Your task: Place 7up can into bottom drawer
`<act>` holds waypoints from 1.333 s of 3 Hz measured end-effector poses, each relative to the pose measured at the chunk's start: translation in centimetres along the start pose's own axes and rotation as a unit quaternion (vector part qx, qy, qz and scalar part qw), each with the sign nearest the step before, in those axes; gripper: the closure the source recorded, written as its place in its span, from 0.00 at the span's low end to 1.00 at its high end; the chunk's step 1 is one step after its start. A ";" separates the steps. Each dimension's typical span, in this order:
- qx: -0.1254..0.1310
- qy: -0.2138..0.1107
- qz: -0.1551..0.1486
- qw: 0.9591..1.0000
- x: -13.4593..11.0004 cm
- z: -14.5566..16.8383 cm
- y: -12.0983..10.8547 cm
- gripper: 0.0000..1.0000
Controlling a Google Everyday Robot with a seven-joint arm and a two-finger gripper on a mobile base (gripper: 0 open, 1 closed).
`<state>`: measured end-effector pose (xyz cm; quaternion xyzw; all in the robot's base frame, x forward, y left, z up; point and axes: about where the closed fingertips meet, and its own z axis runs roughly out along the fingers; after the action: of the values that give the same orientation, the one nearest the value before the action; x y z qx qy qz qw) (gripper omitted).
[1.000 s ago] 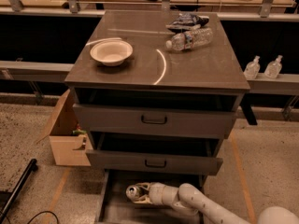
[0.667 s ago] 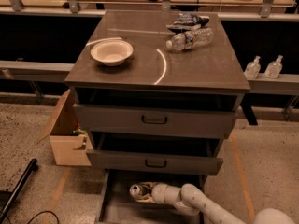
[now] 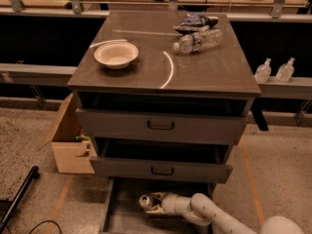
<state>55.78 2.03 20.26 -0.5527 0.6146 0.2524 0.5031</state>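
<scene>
Gripper (image 3: 153,204) opening round 7up can (image 3: 145,201), can top twd left, inside bottom drawer (image 3: 122,219).

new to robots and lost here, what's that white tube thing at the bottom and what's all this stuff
There is one picture, looking down at the front of a grey three-drawer cabinet. The white tube is a robot's jointed white arm. At its tip is the gripper, whose two jaws are opening around a small silver-white drink can, on its side low in the pulled-out shallow grey bottom drawer. On the cabinet top lie a pale paper bowl, a clear plastic bottle on its side and a crumpled snack bag. A brown cardboard box stands on the floor at the picture's left.
</scene>
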 end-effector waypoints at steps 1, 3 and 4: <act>-0.009 0.012 0.010 1.000 1.0 -0.3 0.8 0.61; -0.024 0.025 0.032 0.999 2.1 0.2 2.5 0.14; -0.020 0.040 0.041 0.998 2.5 -0.9 2.9 0.00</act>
<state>53.08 0.94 17.61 -0.5467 0.6510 0.2630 0.4562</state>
